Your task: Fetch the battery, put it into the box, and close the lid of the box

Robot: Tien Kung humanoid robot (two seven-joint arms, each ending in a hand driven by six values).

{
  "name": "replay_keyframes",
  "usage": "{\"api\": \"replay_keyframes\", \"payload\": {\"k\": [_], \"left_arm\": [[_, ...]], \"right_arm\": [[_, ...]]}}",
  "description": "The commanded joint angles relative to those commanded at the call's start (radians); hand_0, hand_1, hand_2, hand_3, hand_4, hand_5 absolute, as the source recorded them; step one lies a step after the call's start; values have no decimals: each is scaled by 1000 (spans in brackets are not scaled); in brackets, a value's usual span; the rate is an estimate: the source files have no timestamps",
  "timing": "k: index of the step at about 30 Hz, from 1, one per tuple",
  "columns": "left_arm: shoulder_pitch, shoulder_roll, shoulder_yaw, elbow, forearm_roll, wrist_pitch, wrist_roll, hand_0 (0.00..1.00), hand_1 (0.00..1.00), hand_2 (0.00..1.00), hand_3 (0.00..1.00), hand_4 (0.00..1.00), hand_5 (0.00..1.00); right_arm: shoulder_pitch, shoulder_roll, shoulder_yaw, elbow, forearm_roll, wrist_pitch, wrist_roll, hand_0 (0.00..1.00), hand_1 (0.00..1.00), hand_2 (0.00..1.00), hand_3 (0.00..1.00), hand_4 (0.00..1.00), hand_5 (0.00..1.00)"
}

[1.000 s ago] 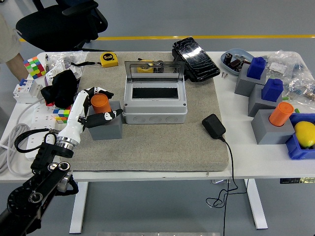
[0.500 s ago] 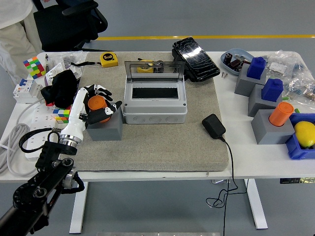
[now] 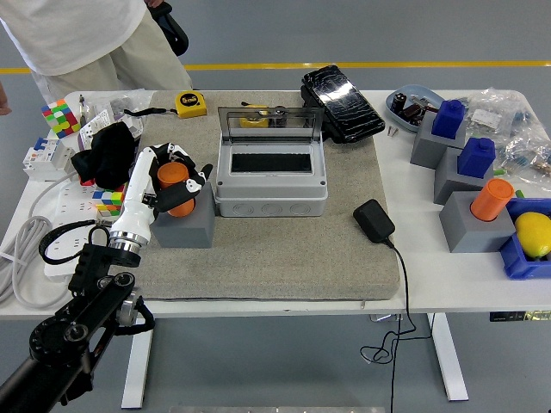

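The left hand (image 3: 172, 185) was wrapped around the orange battery (image 3: 175, 182), which sat upright in a grey block (image 3: 185, 227) on the desk's mat (image 3: 284, 249); just right of the block stood the grey box (image 3: 270, 182), its clear lid (image 3: 269, 126) raised; a person (image 3: 82, 39) stood at the far left corner.

Left robot hand (image 3: 172, 182) around orange battery (image 3: 175, 186)

The white counter (image 3: 448, 288) holds a big gray mat (image 3: 284, 249) in the middle, gray blocks (image 3: 469, 225) on the right, and a power strip (image 3: 60, 211) on the left.
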Motion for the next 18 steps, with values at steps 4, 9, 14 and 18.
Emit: {"api": "replay_keyframes", "payload": {"k": [4,9,14,18], "left_arm": [[-1,1,2,-12,4,-4,1,149,108,187,225,686,2],[-11,17,17,-63,24,-12,18,140,102,185,221,675,2],[-58,53,76,-135,84,-1,86,140,102,185,221,675,2],[-135,81,160,-164,167,6,161,129,94,178,221,650,2]], "right_arm": [[0,1,1,0,0,-4,7,580,630,661,555,947,494],[-1,0,0,0,2,-5,11,580,628,661,555,947,494],[-2,-2,-3,0,4,-6,13,580,628,661,555,947,494],[2,-4,-6,1,3,-7,14,576,627,658,554,947,494]]}}
